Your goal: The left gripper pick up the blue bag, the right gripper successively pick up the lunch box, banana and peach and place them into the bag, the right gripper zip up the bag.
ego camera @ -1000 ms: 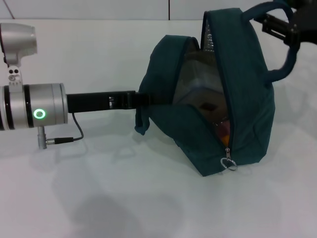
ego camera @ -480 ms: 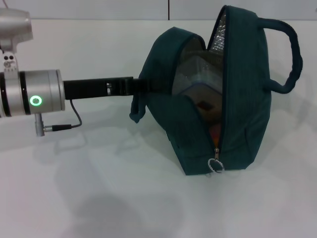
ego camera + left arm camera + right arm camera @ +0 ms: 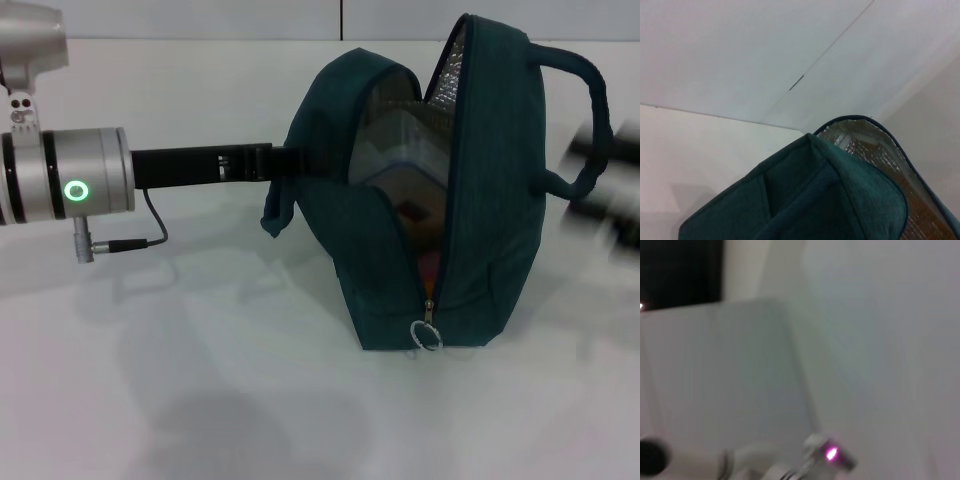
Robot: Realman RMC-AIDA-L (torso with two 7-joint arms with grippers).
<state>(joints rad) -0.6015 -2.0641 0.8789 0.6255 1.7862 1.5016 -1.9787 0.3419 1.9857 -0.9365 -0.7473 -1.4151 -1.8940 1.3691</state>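
Observation:
The blue bag (image 3: 500,200) stands upright on the white table with its zipper opening facing me. The metal ring zipper pull (image 3: 426,336) hangs low at the front. Inside, the clear lunch box (image 3: 405,150) shows against the foil lining. Below it I see an orange-yellow patch of the banana (image 3: 412,212) and a pink bit of the peach (image 3: 428,268). My left gripper (image 3: 288,163) reaches in from the left and grips the bag's left side at the handle; the fabric hides its fingertips. The left wrist view shows the bag (image 3: 805,200) close up. My right gripper (image 3: 605,190) is a blur at the right edge, beside the bag's right handle.
The white table (image 3: 250,400) stretches in front of and to the left of the bag. The left arm's silver wrist with the green ring light (image 3: 75,190) lies at the left edge. The right wrist view shows blurred pale surfaces, a black area and part of a robot arm with a pink light.
The right gripper let go of the bag's right handle, left the view, and now shows lower at the right edge. The bag has shifted left and stands straighter.

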